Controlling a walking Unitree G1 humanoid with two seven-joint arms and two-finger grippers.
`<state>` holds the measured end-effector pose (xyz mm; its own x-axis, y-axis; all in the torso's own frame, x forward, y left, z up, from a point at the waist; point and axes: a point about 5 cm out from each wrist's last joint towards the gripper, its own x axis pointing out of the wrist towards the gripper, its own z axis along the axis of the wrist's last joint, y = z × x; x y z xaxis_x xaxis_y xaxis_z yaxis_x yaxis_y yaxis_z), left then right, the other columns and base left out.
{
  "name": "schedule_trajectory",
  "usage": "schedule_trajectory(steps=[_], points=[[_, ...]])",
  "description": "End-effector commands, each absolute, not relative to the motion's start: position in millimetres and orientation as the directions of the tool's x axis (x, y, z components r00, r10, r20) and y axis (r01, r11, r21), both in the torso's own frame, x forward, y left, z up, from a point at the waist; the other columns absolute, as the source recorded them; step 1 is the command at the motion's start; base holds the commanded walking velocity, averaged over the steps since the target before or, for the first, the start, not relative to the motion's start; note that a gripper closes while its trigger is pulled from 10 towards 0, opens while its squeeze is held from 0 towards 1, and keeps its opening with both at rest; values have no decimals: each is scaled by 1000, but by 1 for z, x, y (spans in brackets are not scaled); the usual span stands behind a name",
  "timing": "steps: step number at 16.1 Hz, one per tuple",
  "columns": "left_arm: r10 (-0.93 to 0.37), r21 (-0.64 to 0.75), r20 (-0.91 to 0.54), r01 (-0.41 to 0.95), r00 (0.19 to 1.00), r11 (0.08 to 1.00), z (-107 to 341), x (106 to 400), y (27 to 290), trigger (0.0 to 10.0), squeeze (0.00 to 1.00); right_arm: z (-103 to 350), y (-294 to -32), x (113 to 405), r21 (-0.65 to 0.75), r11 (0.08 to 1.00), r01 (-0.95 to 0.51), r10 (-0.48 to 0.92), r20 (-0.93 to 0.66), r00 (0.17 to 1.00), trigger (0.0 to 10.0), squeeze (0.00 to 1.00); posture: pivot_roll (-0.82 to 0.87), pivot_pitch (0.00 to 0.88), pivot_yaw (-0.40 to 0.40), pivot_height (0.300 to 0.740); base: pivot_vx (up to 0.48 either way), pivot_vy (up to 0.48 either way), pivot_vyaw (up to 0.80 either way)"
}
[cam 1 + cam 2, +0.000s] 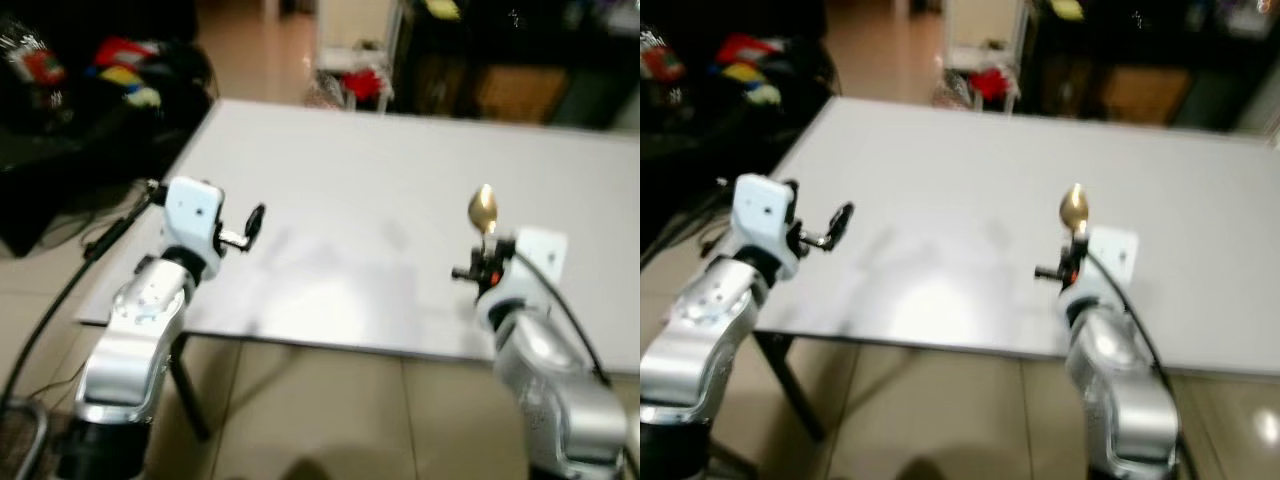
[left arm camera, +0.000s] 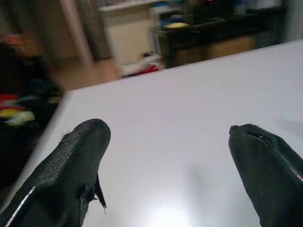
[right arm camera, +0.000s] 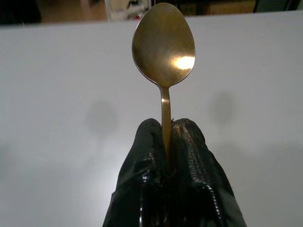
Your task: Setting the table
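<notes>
A gold-coloured metal spoon (image 3: 163, 49) is pinched by its handle between the closed black fingers of the right gripper (image 3: 166, 142), its bowl held upright above the fingertips and over the near part of the plain white rectangular table (image 1: 400, 170). The left gripper (image 2: 168, 137) is held with its fingers spread wide and nothing between them, above the table's near left edge, well apart from the spoon

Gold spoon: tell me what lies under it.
Under the gold spoon, held upright in the shut right claw, lies bare white table. The claw's fingers cover the handle's lower part.
</notes>
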<state>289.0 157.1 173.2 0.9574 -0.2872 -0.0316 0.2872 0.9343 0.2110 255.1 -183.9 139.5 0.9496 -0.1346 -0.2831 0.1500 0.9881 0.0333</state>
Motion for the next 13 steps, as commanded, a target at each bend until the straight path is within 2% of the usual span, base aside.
schedule_trajectory(steps=[1, 3, 7, 9, 11, 13], points=[[-283, 222, -32, 283, 959, 933, 176, 288, 160, 10000, 0, 141, -181, 258, 40, 991, 128, -111, -289, 951, 10000, 0, 62, 0, -21, 740, 0, 0, 0], [-275, 216, -50, 279, 960, 936, 172, 288, 159, 10000, 0, 144, -186, 269, 6, 997, 74, -69, -293, 954, 10000, 0, 64, 0, -28, 740, 0, 0, 0], [-309, 226, -78, 319, 948, 921, 171, 283, 160, 10000, 0, 147, -177, 292, -27, 998, -59, 46, -335, 941, 10000, 0, 74, 0, -38, 740, 0, 0, 0], [-412, 204, -137, 433, 901, 878, 167, 276, 158, 10000, 0, 133, -171, 314, -210, 971, -111, -5, -487, 873, 10000, 0, 90, 0, -49, 740, 0, 0, 0], [-486, 212, -186, 518, 854, 829, 165, 267, 156, 10000, 0, 124, -167, 326, -237, 967, -91, -55, -546, 836, 10000, 0, 106, 0, -62, 740, 0, 0, 0], [-524, 210, -216, 563, 824, 799, 162, 260, 155, 10000, 0, 117, -160, 327, -218, 971, -101, -42, -571, 820, 10000, 0, 112, 0, -65, 740, 0, 0, 0]])
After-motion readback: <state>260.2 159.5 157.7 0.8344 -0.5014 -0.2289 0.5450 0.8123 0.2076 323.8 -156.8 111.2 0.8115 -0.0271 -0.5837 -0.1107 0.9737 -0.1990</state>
